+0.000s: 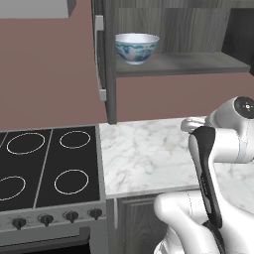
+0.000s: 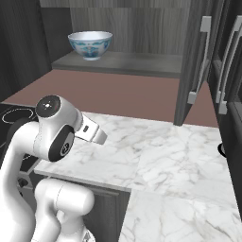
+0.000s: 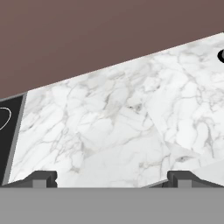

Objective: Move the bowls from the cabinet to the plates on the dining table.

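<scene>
A white bowl with a blue-green pattern stands upright on the shelf of the open cabinet, at the shelf's left end. The right base view shows the same bowl on the cabinet shelf, with the door swung open to the right. My gripper is open with nothing between its fingertips. It hangs low over the marble counter, well below the bowl and short of it. The arm is folded close to the base. The plates and the dining table are out of view.
A black stove with ring burners and front knobs adjoins the marble counter on the left. The cabinet's open left door juts out above the counter. Tall dark doors with bar handles stand at the right. A small dark thing lies at the counter's right edge.
</scene>
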Robot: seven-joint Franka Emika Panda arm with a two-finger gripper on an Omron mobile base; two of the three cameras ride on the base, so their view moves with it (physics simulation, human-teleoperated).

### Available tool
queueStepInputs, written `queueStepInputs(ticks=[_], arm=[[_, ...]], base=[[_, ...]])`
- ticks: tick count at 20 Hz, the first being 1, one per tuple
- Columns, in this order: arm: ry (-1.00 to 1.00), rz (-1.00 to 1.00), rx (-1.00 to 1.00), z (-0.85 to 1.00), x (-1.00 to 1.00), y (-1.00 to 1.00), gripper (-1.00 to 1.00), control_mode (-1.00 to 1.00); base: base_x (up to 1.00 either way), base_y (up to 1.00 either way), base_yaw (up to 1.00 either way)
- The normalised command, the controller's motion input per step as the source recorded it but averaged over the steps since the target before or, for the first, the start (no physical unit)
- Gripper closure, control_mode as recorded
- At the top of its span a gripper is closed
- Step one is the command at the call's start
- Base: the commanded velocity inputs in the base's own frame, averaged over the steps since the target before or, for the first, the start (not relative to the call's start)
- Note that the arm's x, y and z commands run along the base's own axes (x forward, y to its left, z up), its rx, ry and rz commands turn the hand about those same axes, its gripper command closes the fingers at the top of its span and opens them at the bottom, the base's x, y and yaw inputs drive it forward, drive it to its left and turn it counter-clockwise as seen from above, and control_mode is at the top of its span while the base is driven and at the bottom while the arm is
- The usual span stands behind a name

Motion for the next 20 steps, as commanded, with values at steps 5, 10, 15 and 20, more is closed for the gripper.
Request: queueStepInputs(ticks=[5,10,15,20], arm=[[0.0,0.0,0.0,0.0,0.0,0.0,-1.0,1.0],[0.0,0.0,0.0,0.0,0.0,0.0,-1.0,1.0],[-0.01,0.0,-0.03,0.04,-0.02,0.0,-1.0,-1.0],[-0.07,0.03,-0.09,0.33,-0.18,0.0,-1.0,-1.0]], base=[[0.0,0.0,0.0],[0.0,0.0,0.0],[0.0,0.0,0.0],[0.0,0.0,0.0]])
